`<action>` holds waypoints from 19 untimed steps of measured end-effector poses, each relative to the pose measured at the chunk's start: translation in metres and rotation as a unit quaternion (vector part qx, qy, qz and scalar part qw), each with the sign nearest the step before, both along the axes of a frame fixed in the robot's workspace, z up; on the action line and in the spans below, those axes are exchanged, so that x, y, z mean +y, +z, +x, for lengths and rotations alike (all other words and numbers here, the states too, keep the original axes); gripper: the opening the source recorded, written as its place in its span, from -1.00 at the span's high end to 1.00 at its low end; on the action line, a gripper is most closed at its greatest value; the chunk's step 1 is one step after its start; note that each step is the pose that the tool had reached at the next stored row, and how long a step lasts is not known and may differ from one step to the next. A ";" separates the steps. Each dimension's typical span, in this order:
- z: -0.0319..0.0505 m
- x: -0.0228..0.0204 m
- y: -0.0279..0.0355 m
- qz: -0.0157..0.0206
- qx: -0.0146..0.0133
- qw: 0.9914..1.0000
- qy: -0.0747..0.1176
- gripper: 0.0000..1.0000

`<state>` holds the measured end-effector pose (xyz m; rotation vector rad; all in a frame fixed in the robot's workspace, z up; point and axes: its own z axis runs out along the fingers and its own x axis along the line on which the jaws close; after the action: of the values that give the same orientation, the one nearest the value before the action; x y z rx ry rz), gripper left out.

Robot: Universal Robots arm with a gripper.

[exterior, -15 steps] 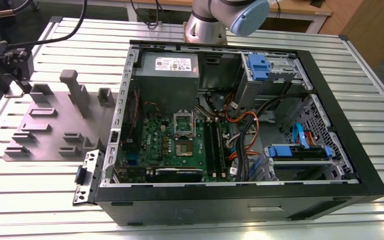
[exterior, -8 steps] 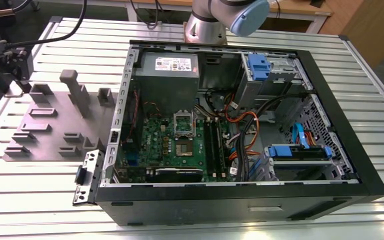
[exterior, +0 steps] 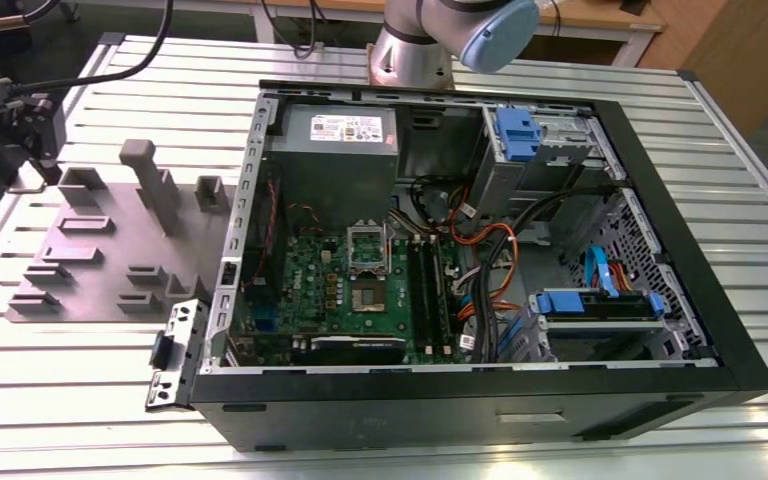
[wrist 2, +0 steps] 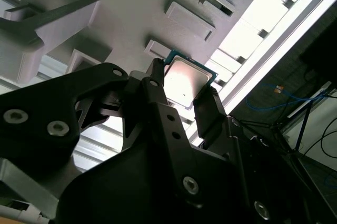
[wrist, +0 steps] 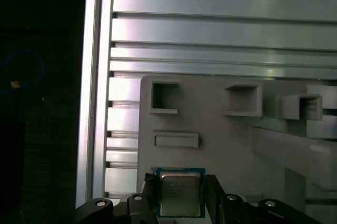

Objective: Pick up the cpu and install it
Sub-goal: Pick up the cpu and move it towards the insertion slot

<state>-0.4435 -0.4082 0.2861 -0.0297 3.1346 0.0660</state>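
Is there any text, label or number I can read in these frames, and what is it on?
None can be read.
The power supply label: print too small to read.
The cpu: any marking on its lid is too blurred to read.

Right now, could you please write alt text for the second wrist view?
The black gripper is shut on the cpu, a small square chip with a silvery top. Behind it lies the grey tray with raised blocks.
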 end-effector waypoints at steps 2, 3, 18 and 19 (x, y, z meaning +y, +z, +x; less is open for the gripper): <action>0.0000 0.0000 0.0005 0.000 0.000 1.000 0.000 0.06; 0.0000 0.0000 0.0007 0.000 0.000 1.000 0.000 0.06; 0.0000 0.0000 0.0027 0.000 0.000 1.000 0.000 0.06; 0.0000 0.0000 0.0029 0.000 0.000 1.000 0.000 0.06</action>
<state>-0.4435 -0.4082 0.2890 -0.0297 3.1347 0.0659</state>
